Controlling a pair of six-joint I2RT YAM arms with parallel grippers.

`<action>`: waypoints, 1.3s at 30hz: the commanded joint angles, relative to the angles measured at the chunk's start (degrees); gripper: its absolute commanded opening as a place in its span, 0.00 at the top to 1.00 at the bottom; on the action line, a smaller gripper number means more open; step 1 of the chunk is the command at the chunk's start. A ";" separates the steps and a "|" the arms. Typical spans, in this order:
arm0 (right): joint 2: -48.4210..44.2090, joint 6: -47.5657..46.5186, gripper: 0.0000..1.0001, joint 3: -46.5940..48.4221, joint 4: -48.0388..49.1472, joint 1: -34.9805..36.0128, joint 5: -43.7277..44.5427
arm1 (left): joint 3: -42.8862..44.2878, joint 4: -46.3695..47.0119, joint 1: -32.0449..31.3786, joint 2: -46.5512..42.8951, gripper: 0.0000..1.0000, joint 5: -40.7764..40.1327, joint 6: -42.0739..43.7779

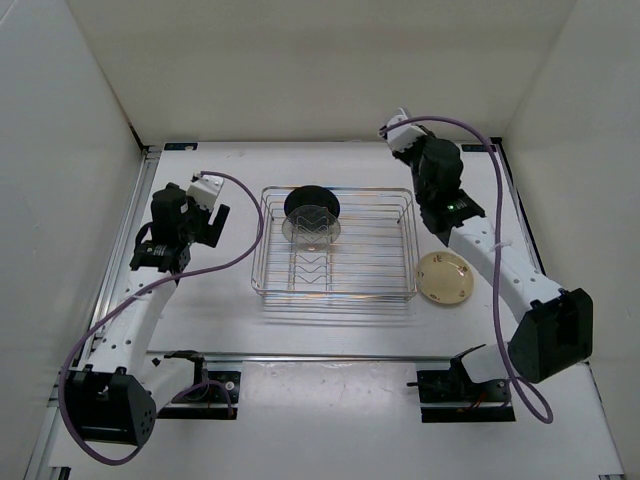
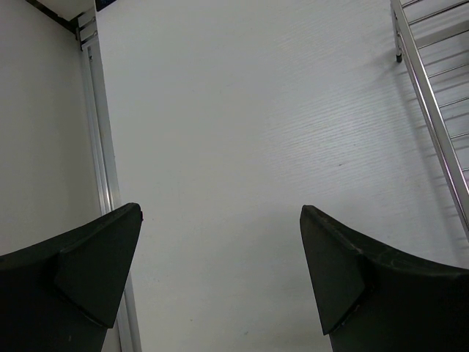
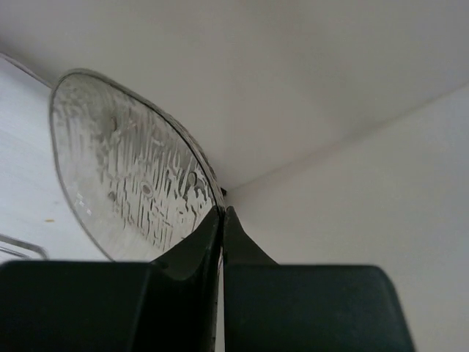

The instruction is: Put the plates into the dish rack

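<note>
While the right gripper (image 3: 221,213) is pinching the rim of the held clear plate (image 3: 132,169) between fingers closed almost together, that plate is hanging on edge in the air. Its translucent face is showing streaks and faint specks against the white walls (image 3: 330,88). Seen from above, this arm is reaching near the far right corner of the dish rack (image 1: 335,294), though the held plate itself is not showing there. Inside the chrome wire rack, the black plate (image 1: 313,200) is standing upright near the far rail. The racked clear plate (image 1: 311,228) is standing just in front of it among the central prongs. The cream-tan plate (image 1: 445,277) is lying flat on the table (image 1: 220,320), just right of the rack. The left gripper (image 2: 220,211) is hanging with jaws spread wide over bare table, left of the rack, holding nothing.
</note>
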 commanded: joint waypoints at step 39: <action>8.90 8.60 1.00 17.21 -27.10 24.46 -6.21 | 2.07 -0.58 -0.12 1.95 0.00 -2.26 0.90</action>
